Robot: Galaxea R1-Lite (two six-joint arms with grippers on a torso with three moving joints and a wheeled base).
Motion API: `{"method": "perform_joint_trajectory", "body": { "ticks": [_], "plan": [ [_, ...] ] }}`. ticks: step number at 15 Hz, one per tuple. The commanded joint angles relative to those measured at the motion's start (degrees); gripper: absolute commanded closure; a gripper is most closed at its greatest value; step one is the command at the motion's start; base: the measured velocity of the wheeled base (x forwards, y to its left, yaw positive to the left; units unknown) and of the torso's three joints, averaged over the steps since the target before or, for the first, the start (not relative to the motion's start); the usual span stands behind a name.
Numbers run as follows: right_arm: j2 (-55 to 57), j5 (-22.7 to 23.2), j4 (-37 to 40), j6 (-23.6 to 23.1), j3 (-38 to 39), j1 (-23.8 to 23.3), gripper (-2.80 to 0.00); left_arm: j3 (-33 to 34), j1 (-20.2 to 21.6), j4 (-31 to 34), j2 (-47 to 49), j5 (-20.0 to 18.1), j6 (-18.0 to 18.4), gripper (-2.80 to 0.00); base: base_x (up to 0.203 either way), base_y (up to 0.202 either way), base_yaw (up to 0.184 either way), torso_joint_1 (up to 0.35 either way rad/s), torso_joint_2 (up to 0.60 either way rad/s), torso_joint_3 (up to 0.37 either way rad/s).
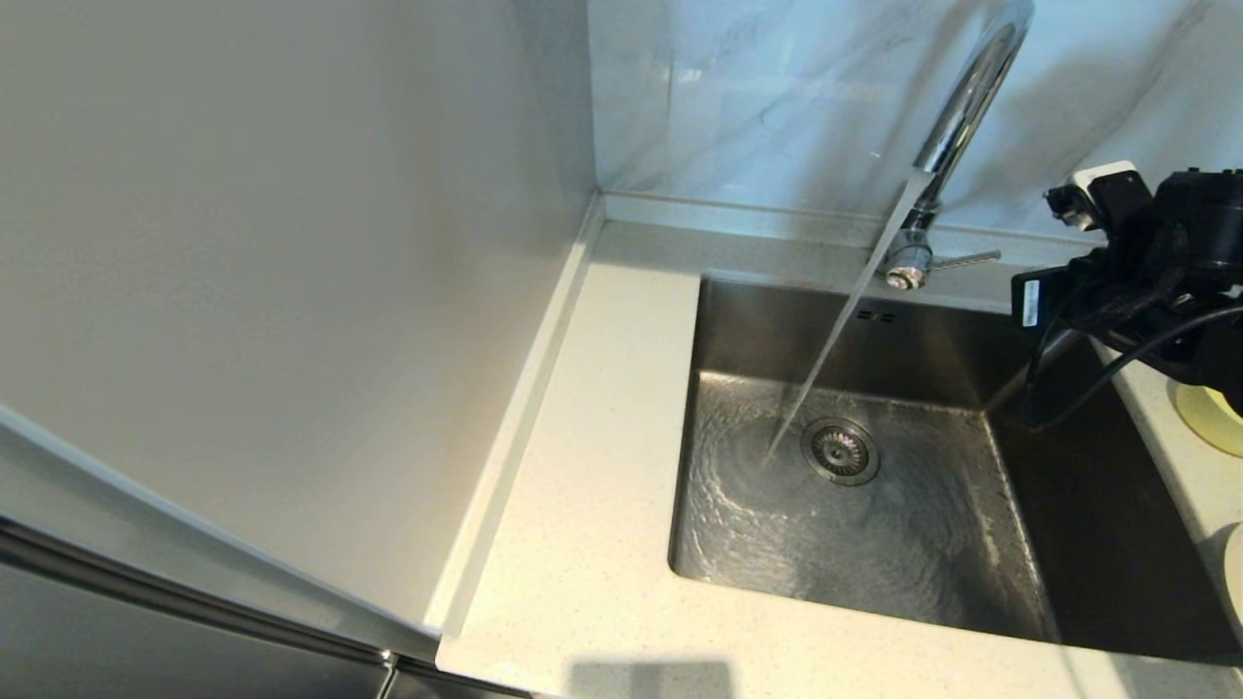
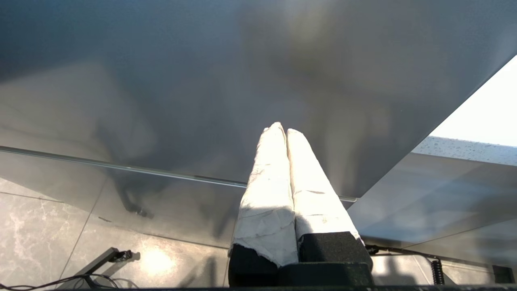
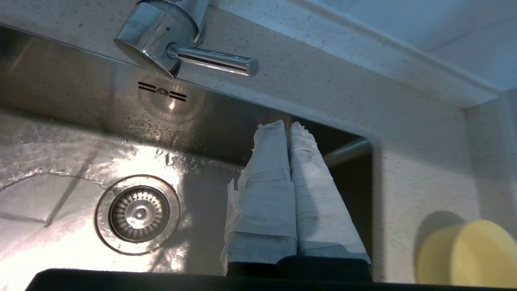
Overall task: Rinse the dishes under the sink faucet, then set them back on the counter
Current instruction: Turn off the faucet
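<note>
Chrome gooseneck sink faucet (image 1: 961,107) already runs into the empty steel sink (image 1: 874,505); both closed, empty-handed grippers, right gripper (image 3: 288,126) over the sink's far right and left gripper (image 2: 281,128) parked, leave the pale yellow round bowl (image 3: 468,252) unrinsed on the speckled off-white counter (image 1: 583,544).

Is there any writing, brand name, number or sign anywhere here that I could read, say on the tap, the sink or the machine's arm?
No readable text in any view.
Faucet: bare chrome, no brand visible.
Sink: only two small slots on the back wall, no lettering.
Right arm, beside the sink's far right corner: a pale sticker on the black housing, too small to read.
Right tool and left tool: plain white wrapping, no markings.
</note>
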Motion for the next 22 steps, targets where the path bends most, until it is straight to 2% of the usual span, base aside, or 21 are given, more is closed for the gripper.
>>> {"method": "perform_joint_trajectory", "body": {
  "ticks": [1,8,13,22],
  "plan": [
    [3.4,-0.1,-0.3,0.4,-1.5,0.0,0.0,0.0,0.0,0.0,0.0,0.0,0.0,0.0,0.0,0.0,0.0,0.0,0.0,0.0],
    [4.3,0.6,-1.2,6.0,-1.7,0.4,0.0,0.0,0.0,0.0,0.0,0.0,0.0,0.0,0.0,0.0,0.0,0.0,0.0,0.0],
    [6.6,2.1,-8.6,6.2,-1.8,1.5,0.0,0.0,0.0,0.0,0.0,0.0,0.0,0.0,0.0,0.0,0.0,0.0,0.0,0.0],
    [9.8,2.0,-8.6,6.3,-7.3,1.5,0.0,0.0,-0.1,0.0,0.0,0.0,0.0,0.0,0.0,0.0,0.0,0.0,0.0,0.0]
  ]
}}
